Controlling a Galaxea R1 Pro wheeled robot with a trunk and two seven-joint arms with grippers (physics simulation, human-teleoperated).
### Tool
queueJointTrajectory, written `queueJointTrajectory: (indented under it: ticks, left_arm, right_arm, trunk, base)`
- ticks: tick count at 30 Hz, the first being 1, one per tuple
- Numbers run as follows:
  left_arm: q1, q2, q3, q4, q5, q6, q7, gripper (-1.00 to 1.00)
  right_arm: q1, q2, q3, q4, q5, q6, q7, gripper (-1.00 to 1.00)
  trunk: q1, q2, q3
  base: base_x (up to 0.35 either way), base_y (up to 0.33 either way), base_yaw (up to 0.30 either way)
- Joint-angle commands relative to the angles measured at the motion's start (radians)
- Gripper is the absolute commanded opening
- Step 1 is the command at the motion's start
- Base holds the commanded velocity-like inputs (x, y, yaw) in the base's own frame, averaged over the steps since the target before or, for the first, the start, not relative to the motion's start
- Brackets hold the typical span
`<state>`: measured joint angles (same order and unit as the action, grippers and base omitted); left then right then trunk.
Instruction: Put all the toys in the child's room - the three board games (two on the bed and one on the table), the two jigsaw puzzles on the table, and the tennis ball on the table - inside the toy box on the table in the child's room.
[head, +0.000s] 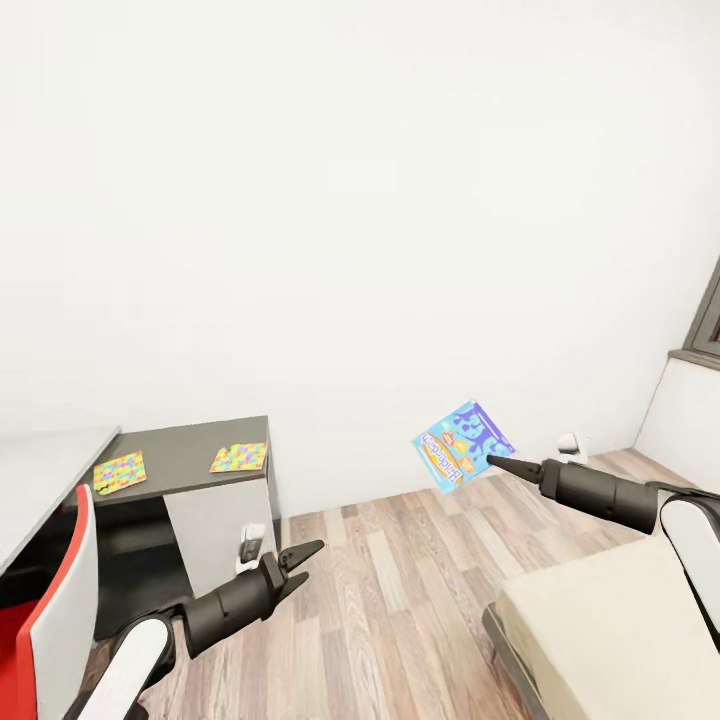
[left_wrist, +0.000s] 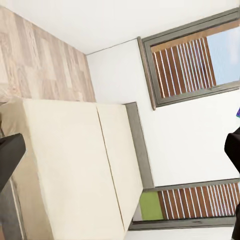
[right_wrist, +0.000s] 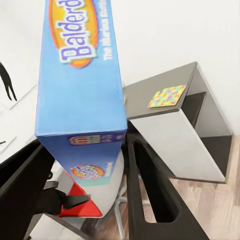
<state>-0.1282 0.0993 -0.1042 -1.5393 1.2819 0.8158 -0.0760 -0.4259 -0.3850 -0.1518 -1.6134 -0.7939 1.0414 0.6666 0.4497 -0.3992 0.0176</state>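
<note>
My right gripper (head: 497, 463) is shut on a blue-white board game (head: 463, 445), held up in the air over the wood floor, right of the table. In the right wrist view the game box (right_wrist: 82, 85) stands upright between the dark fingers (right_wrist: 155, 190). Two jigsaw puzzles (head: 120, 472) (head: 239, 457) lie flat on the table's lower dark grey section (head: 180, 450); one jigsaw puzzle (right_wrist: 167, 96) also shows past the box. My left gripper (head: 300, 565) hangs open and holds nothing, low in front of the table. The bed (head: 610, 640) is at the lower right. The toy box and tennis ball are out of view.
A red and white chair (head: 50, 600) stands at the near left beside the pale grey tabletop (head: 40, 480). A white wall runs behind, and a window (head: 705, 320) is at the right. The left wrist view looks over the cream mattress (left_wrist: 75, 165) towards slatted windows (left_wrist: 190, 55).
</note>
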Motion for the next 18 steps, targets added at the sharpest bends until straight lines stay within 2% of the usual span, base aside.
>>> queueJointTrajectory:
  ticks: [1,9,18]
  left_arm:
    - [-0.001,0.0,-0.001,0.001,-0.004,0.002,-0.005,1.0]
    - [-0.001,0.0,-0.001,0.001,-0.004,0.002,-0.005,1.0]
    - [-0.001,0.0,0.0,0.001,-0.004,0.002,-0.005,1.0]
  right_arm:
    - [0.0,0.0,-0.002,0.0,-0.001,0.006,0.007,-1.0]
    - [0.0,0.0,-0.002,0.0,-0.001,0.006,0.007,-1.0]
    - [0.002,0.001,-0.007,0.0,-0.002,0.006,0.007,-1.0]
  trunk:
    - [0.0,-0.001,0.0]
    - [0.0,-0.001,-0.001]
    - [0.0,-0.001,-0.002]
  base:
    - [0.0,0.0,0.3]
    - [0.0,0.0,0.287]
    - [0.0,0.0,0.108]
